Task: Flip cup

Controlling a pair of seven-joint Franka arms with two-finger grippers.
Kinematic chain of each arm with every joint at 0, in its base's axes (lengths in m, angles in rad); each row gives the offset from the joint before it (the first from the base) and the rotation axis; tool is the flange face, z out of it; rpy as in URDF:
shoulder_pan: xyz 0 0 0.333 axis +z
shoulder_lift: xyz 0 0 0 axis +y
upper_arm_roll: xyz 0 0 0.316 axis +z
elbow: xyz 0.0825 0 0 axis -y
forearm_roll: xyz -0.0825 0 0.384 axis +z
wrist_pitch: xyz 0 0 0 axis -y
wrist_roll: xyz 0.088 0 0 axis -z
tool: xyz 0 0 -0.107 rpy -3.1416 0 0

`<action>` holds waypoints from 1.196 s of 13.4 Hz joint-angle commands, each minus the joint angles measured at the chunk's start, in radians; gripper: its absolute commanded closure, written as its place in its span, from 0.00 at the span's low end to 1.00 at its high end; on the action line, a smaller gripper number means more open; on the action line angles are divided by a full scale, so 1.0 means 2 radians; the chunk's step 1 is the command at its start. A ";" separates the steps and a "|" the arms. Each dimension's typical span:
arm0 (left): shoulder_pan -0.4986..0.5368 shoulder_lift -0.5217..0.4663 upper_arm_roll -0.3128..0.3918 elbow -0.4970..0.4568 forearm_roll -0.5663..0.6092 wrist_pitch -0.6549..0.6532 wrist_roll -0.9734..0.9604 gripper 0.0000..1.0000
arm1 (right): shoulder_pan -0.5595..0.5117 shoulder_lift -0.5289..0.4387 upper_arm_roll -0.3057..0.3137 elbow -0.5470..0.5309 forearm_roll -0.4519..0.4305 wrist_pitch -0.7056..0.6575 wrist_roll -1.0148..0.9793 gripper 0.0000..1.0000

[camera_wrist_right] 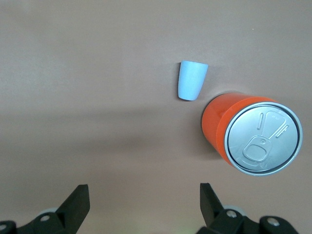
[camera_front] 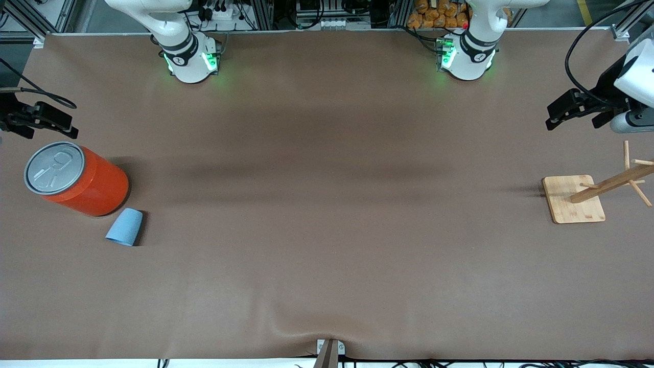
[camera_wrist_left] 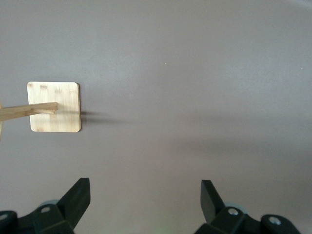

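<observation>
Two white Franka arms wait at the edges of a brown, felt-like tabletop [camera_front: 327, 230], their bases along the top of the front view. At the lower left of that view a small light-blue tapered plastic cup [camera_front: 124, 227], plain and handleless, lies on its side on the cloth, just beside a large orange cylindrical can [camera_front: 82, 180] with a grey metal pull-tab lid; the two sit close, and whether they touch cannot be told. The cup lies nearer the front camera than the can. The right end effector [camera_front: 38, 120], black and two-fingered, hangs at the left edge of the frame over the tabletop near the can, its fingers [camera_wrist_right: 78, 202] spread wide apart and holding nothing; the right wrist view shows cup [camera_wrist_right: 191, 80] and can [camera_wrist_right: 251, 131] below it. At the right edge, the left end effector [camera_front: 575, 108] hovers with fingers [camera_wrist_left: 78, 195] likewise apart and empty, near a pale bamboo mug rack [camera_front: 592, 193] with a square flat base and an upright post with pegs.
</observation>
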 commanded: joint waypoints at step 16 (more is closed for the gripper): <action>0.016 0.002 0.001 0.015 0.014 -0.022 0.011 0.00 | 0.023 0.202 0.009 0.015 0.028 0.033 0.002 0.00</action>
